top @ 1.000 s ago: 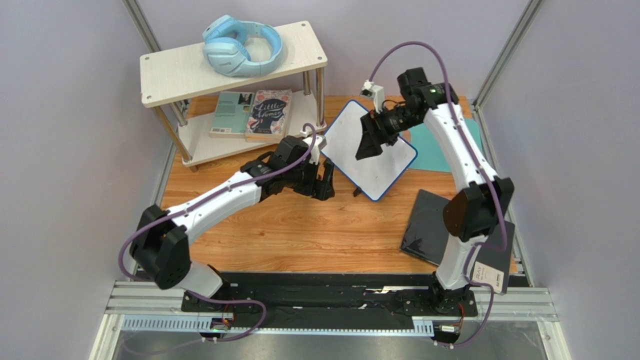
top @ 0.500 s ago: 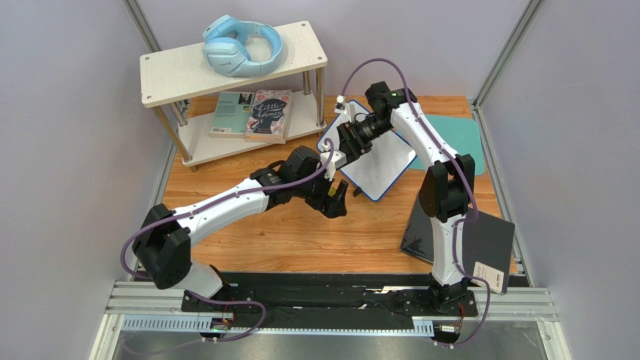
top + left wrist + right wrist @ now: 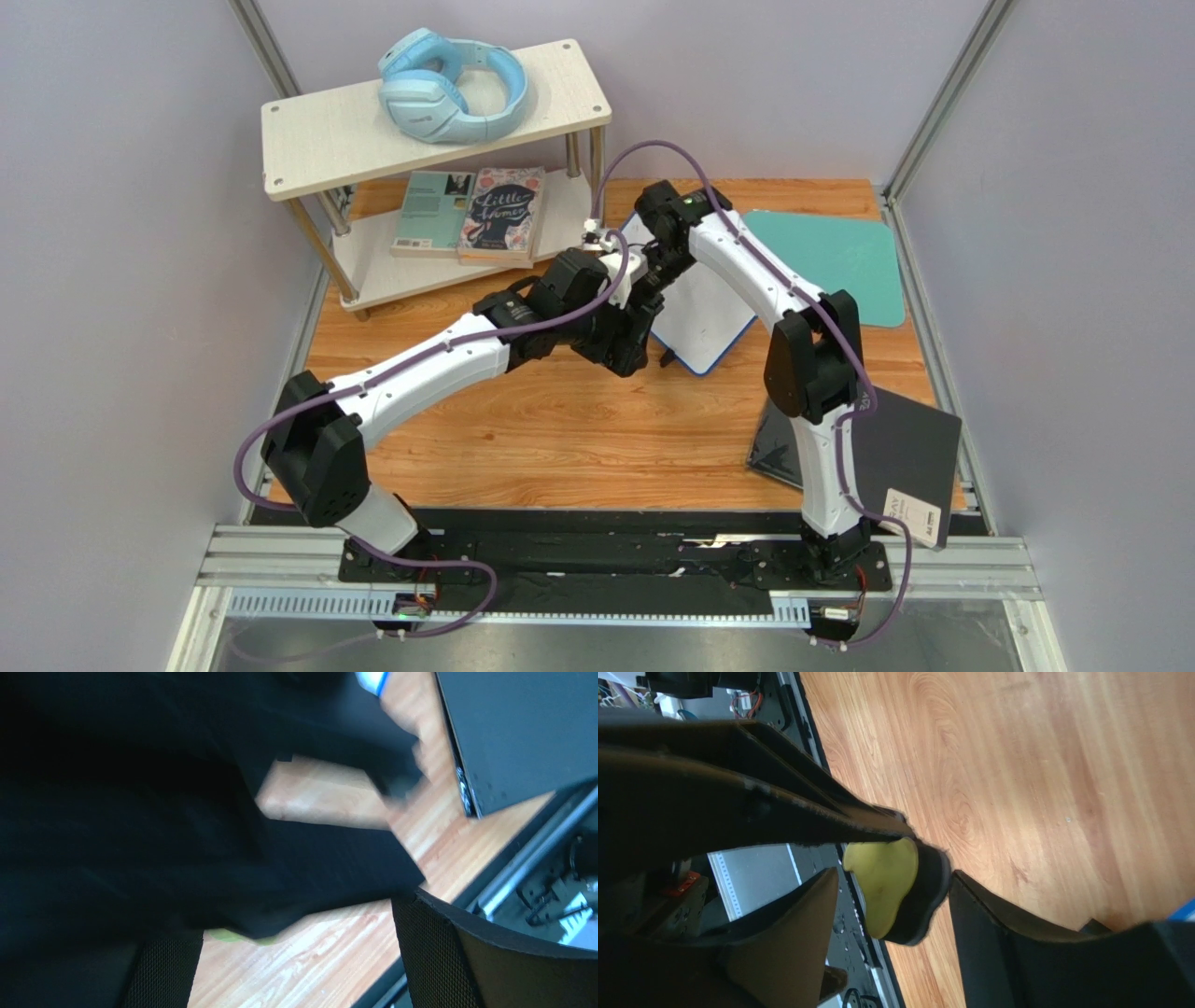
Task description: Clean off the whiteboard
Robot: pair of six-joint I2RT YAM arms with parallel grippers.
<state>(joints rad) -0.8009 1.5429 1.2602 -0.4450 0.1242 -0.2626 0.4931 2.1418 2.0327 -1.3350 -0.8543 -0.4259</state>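
The small white rectangular whiteboard (image 3: 697,319) with a thin dark-blue frame sits on the wooden counter (image 3: 561,420), partly hidden under my right arm. My two sets of fingers meet at the whiteboard's left edge. My right fingers (image 3: 1018,952) stand close on either side of a yellow-and-black block (image 3: 892,882); I cannot tell whether they clamp it. My left fingers (image 3: 435,952) are spread wide, with wood showing between them. Right of the whiteboard lies a flat teal mat (image 3: 842,259). Nearer my bases than the whiteboard, and to its right, is a glossy black panel (image 3: 912,448). Left of the whiteboard stands a pale two-tier shelf (image 3: 323,133) carrying light-blue headphones (image 3: 449,84).
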